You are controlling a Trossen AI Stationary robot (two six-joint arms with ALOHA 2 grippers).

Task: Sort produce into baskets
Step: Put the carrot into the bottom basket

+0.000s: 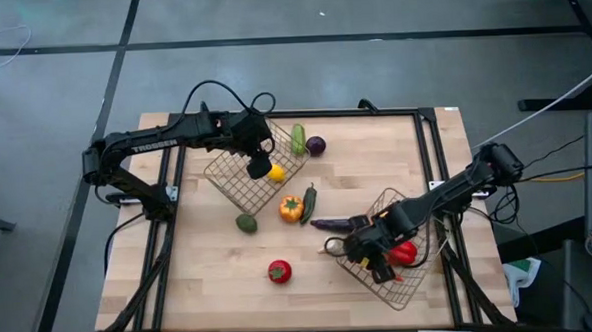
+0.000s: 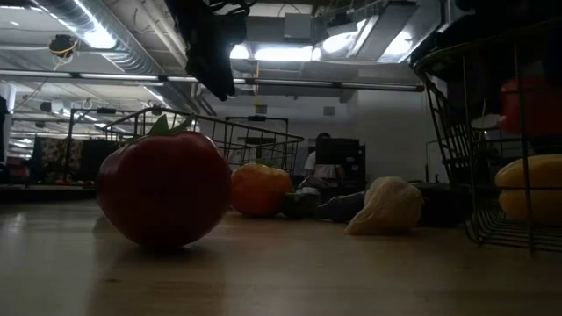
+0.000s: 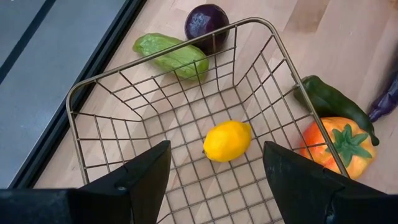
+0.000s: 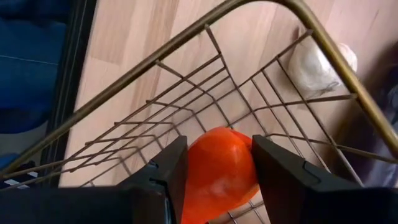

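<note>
High view — lemon (image 1: 276,172) in left basket (image 1: 239,185) — red pepper (image 1: 404,252) in right basket (image 1: 418,279)

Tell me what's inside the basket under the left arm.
One lemon lies on the mesh floor of the left basket, below the open left gripper. The gripper hides the near part of the floor, so anything there cannot be seen.

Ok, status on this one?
Left gripper open over lemon in its basket. Right gripper around red pepper in its basket. Tomato unsorted.
</note>
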